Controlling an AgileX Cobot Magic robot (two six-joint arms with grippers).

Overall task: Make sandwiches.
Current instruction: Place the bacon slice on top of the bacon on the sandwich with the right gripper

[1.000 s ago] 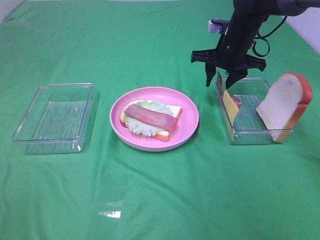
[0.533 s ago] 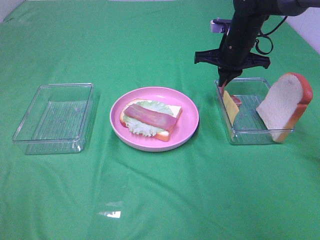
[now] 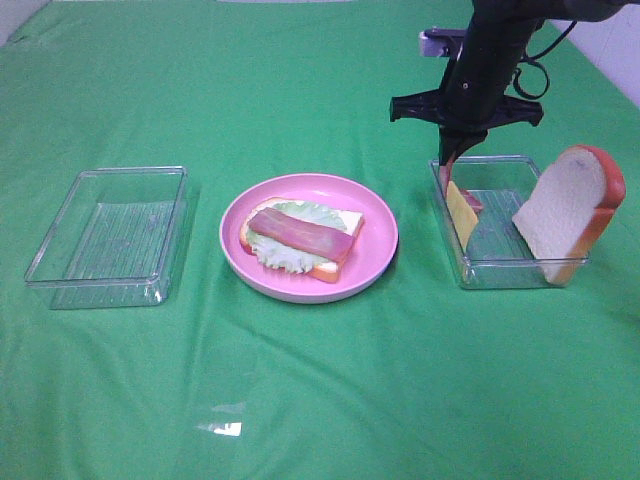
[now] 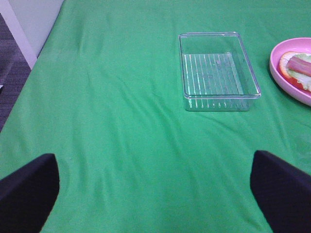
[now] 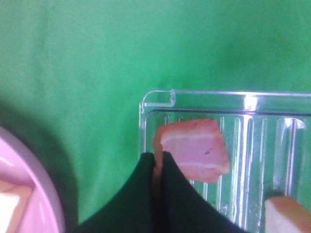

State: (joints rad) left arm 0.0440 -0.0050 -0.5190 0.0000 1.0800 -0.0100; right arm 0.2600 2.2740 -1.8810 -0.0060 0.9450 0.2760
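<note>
An open sandwich (image 3: pixel 300 238) lies on the pink plate (image 3: pixel 383 240): a bread slice, lettuce and a bacon strip on top. My right gripper (image 3: pixel 446 158) is shut on the end of a second bacon strip (image 3: pixel 462 192), which hangs into the right clear tray (image 3: pixel 500 272). The right wrist view shows the shut fingers (image 5: pixel 170 189) pinching that bacon strip (image 5: pixel 194 150). A yellow cheese slice (image 3: pixel 462 218) leans against the tray's left wall. A bread slice (image 3: pixel 568 212) leans at its right end. My left gripper (image 4: pixel 155 194) is open and empty, over bare cloth.
An empty clear tray (image 3: pixel 110 235) stands left of the plate and also shows in the left wrist view (image 4: pixel 218 70). A green cloth covers the table. The plate's rim (image 5: pixel 34 189) lies close to the right tray's corner (image 5: pixel 155 99).
My right gripper was open over the tray's left end. It has shut on the bacon strip and risen slightly, lifting the strip's end. The left arm has not moved.
</note>
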